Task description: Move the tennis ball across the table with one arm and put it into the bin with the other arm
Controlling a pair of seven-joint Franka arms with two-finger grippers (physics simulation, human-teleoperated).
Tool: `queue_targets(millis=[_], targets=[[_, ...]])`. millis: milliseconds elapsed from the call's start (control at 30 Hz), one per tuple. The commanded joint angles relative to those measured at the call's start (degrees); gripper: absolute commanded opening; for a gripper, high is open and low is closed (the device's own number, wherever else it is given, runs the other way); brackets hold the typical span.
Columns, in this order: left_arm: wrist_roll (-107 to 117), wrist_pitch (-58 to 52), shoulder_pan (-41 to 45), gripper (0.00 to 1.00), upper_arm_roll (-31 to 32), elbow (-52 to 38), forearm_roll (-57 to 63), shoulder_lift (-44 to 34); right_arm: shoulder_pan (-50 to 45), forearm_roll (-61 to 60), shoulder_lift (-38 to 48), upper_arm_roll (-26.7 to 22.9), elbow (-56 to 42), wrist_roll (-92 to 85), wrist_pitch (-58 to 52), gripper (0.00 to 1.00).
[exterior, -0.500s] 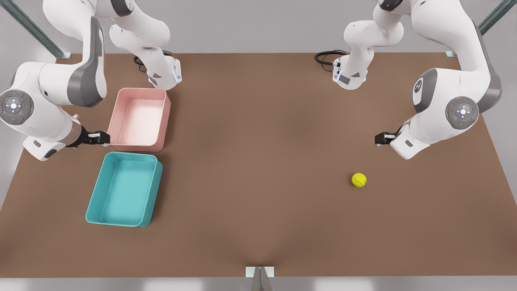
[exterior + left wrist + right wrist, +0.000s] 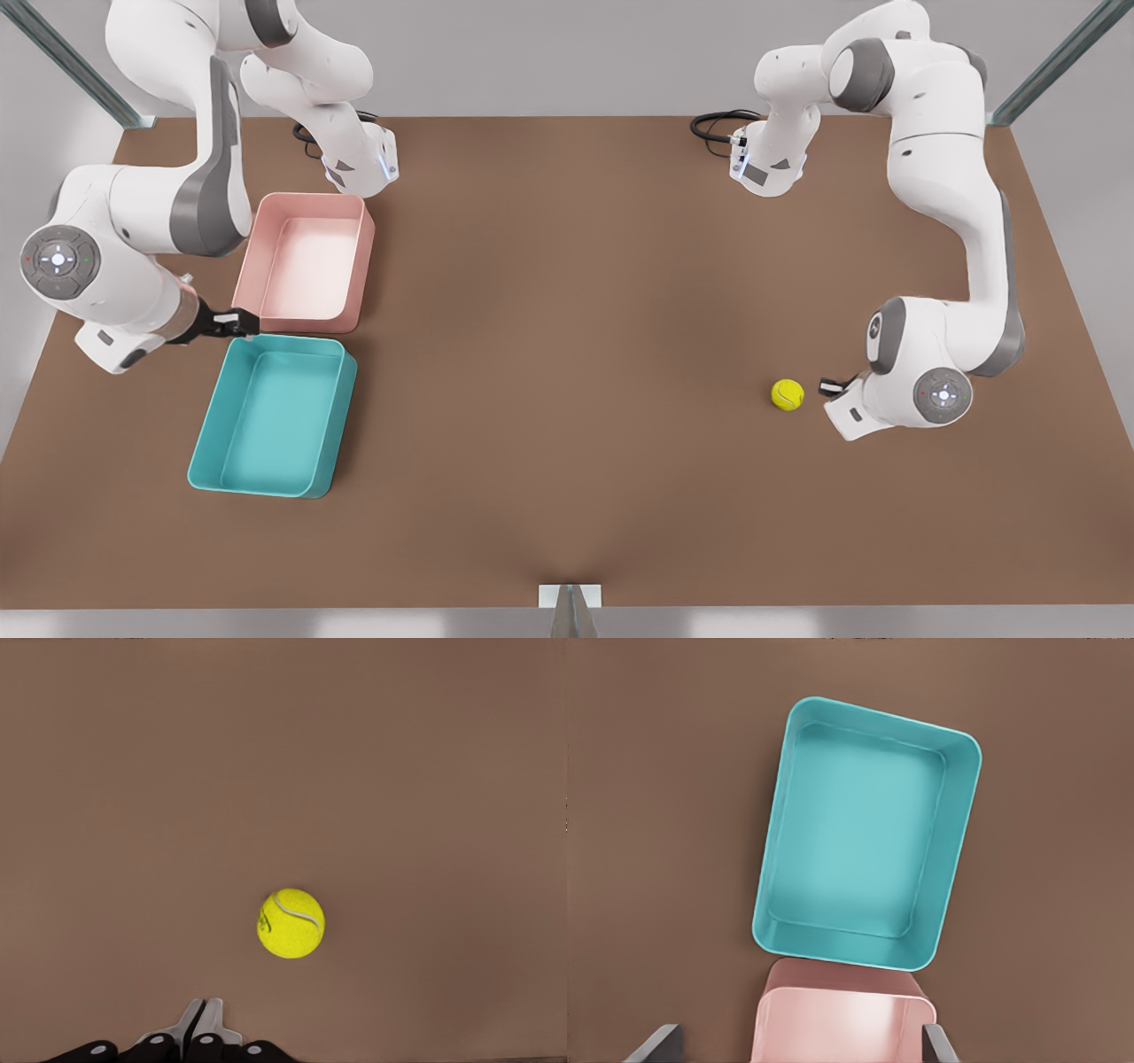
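On the front view's right side of the large matte brown tabletop, the small yellow-green fuzzy tennis ball rests alone, well apart from both trays and not yet touched. Just beside it, on the side away from the trays, sits the left gripper; the left wrist view shows the ball lying directly ahead of this gripper, whose jaws are pressed together with no gap between them. With nothing to clamp and the tips low behind the ball, this reads as a set-up for a push or roll toward the far side, not a grasp, though that is only a judgement.

Across the tabletop, at the front view's left, lies the teal rectangular plastic bin with rounded corners and low walls, nothing inside it. The pink tray of similar shape stands right next to its short end, their walls nearly touching. The right gripper hangs over the gap where the two trays meet, its wrist camera looking down on the teal bin and the pink tray. Its jaws stand wide, the fingertips at the bottom edge of that view. It seems posted there to receive the ball and drop it into the bin; it waits.
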State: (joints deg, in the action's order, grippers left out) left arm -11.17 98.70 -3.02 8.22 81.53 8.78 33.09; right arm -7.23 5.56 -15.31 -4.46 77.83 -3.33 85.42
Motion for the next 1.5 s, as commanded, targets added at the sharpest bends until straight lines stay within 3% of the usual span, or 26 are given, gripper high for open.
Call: queue_targets(millis=[0,100,133,300,533,700,1067,1233,1367,1433,1467], targets=[[-60.3,5.6,-0.6,0.21,-0.1,2.0,-1.2,0.2,-0.3,-1.2,0.0,0.1,-0.3,1.1,1.9,1.00],[-96.0,9.4,-2.9,0.21,-0.8,2.8,-1.0,4.0,0.3,-2.0,0.0,-0.3,-0.2,-0.8,1.9,1.00],[-98.7,10.5,-2.9,0.21,-1.6,2.9,-1.0,4.7,0.3,-2.1,0.4,-0.3,0.3,-2.0,1.9,1.00],[-99.0,23.8,-3.6,0.21,-1.6,15.4,3.5,2.4,0.7,-1.6,0.0,-0.4,1.3,-2.4,1.9,1.00],[-102.9,28.8,-3.4,0.21,-1.6,18.0,4.0,2.4,0.7,-1.4,0.2,-0.4,2.1,-2.4,1.7,1.00],[-88.8,27.9,-3.3,0.21,-1.6,23.1,3.7,0.6,0.7,-1.6,0.0,-0.4,2.7,-2.4,1.8,1.00],[-79.8,28.9,-2.1,0.21,-1.6,23.1,3.7,2.0,0.6,-1.3,-1.2,-0.3,2.1,-2.5,1.9,1.00],[-31.7,27.6,10.1,0.21,2.7,21.0,-2.1,0.9,0.6,-1.4,-1.2,-0.3,2.2,-2.4,1.9,1.00],[-31.3,23.1,9.5,0.21,2.1,18.7,-6.2,-0.6,0.6,-1.4,-1.2,-0.3,2.2,-2.5,1.9,1.00],[-23.5,17.6,9.8,0.21,-0.7,17.9,-6.4,-6.5,0.6,-1.5,-1.3,-0.3,2.2,-2.4,1.9,1.00],[-4.3,14.3,10.0,0.21,-0.7,17.8,-6.6,-11.3,0.6,-1.8,-1.7,-0.2,2.1,-2.5,2.1,1.00]])
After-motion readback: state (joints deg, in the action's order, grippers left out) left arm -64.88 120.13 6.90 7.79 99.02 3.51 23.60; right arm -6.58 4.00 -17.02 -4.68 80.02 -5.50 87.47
